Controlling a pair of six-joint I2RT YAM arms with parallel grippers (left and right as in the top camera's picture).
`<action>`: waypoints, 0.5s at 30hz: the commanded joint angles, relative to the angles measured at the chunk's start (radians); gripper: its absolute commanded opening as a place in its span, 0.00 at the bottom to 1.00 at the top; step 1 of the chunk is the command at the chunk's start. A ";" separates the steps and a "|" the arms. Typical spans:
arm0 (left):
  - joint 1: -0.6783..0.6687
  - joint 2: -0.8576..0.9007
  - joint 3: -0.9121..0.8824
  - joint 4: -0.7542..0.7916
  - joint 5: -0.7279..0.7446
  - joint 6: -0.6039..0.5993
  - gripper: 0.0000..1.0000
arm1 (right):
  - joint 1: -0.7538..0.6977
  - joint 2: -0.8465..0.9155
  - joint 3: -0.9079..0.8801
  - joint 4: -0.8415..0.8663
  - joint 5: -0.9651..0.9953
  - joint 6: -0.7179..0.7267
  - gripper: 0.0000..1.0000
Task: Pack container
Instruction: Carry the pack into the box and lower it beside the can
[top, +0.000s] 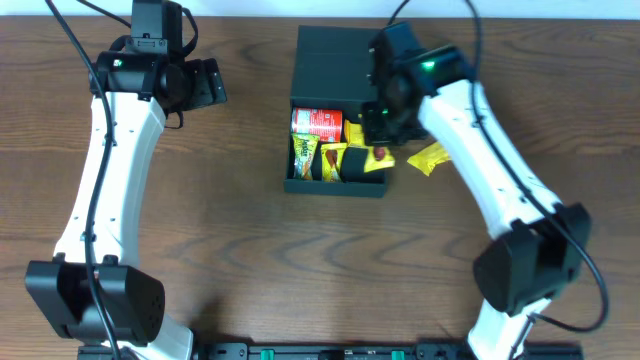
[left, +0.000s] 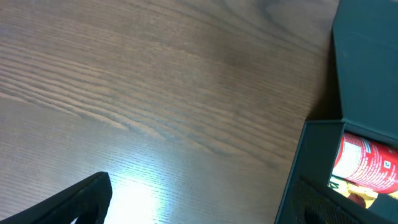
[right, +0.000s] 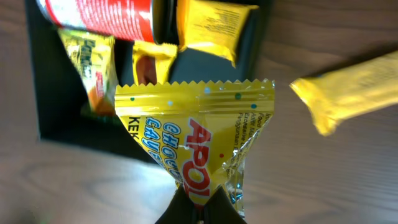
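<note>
The dark teal-green container (top: 335, 185) stands open at the table's centre, its flat lid (top: 335, 65) laid back. Inside lie a red can (top: 317, 122) and several yellow snack packets (top: 304, 157). My right gripper (right: 200, 211) is shut on a yellow snack packet (right: 196, 127) and holds it over the container's right front corner (right: 62, 134); it also shows in the overhead view (top: 379, 152). Another yellow packet (top: 428, 157) lies on the table right of the container. My left gripper (top: 205, 85) is open and empty, left of the container; the container's wall (left: 311, 168) shows at right in its view.
The wooden table (top: 200, 230) carries nothing else in view. The loose yellow packet (right: 348, 90) lies just right of the container. Both arm bases stand at the front edge.
</note>
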 joint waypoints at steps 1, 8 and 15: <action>0.003 0.007 -0.002 -0.011 -0.003 0.006 0.94 | 0.055 0.035 -0.007 0.034 0.034 0.127 0.02; 0.003 0.007 -0.002 -0.039 -0.003 0.006 0.94 | 0.072 0.130 -0.007 0.104 0.056 0.135 0.02; 0.004 0.007 -0.002 -0.042 -0.004 0.007 0.94 | 0.069 0.189 -0.007 0.124 0.075 0.150 0.02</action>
